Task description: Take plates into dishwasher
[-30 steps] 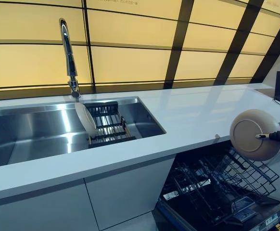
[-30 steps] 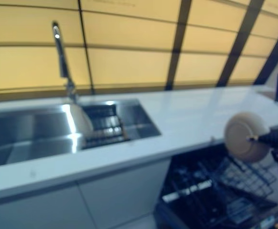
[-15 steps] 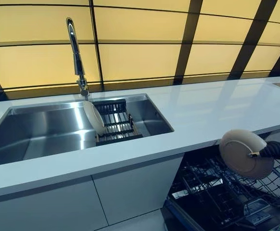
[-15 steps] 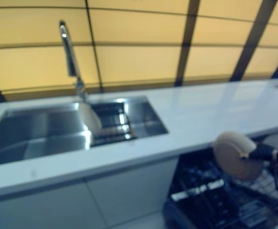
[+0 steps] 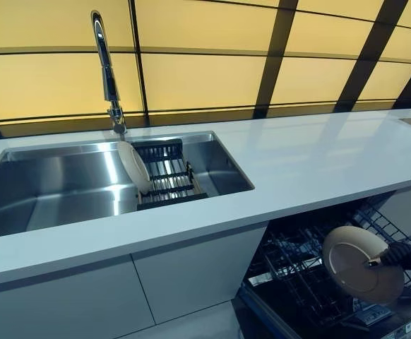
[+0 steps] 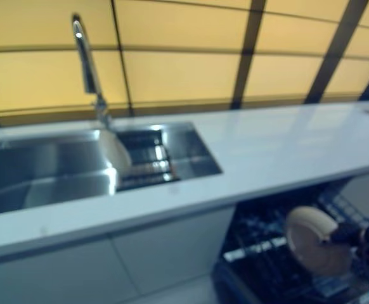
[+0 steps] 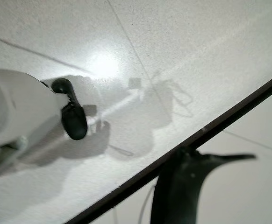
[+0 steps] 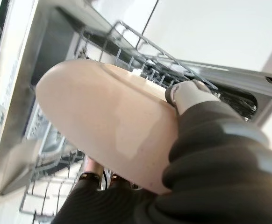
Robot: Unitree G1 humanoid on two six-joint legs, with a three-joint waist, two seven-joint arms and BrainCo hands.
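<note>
A beige plate [image 5: 357,265] stands nearly on edge, low over the black wire rack [image 5: 294,265] of the open dishwasher under the counter. My right hand [image 5: 403,254] comes in from the right and is shut on the plate's rim. In the right wrist view the thumb [image 8: 185,93] presses the plate [image 8: 103,121] and the rack [image 8: 140,60] shows past it. A second pale plate [image 5: 133,166] leans in the black dish rack [image 5: 167,176] inside the sink. Of my left hand only a dark blurred part [image 7: 178,191] shows, over the floor.
The steel sink [image 5: 50,187] with a tall tap [image 5: 106,67] is set in the white counter [image 5: 311,159]. White cabinet doors [image 5: 191,272] stand left of the dishwasher. A yellow panelled wall with dark bars runs behind.
My right hand has carried the plate down from counter height into the dishwasher opening, just above the rack. The head camera has shifted slightly.
</note>
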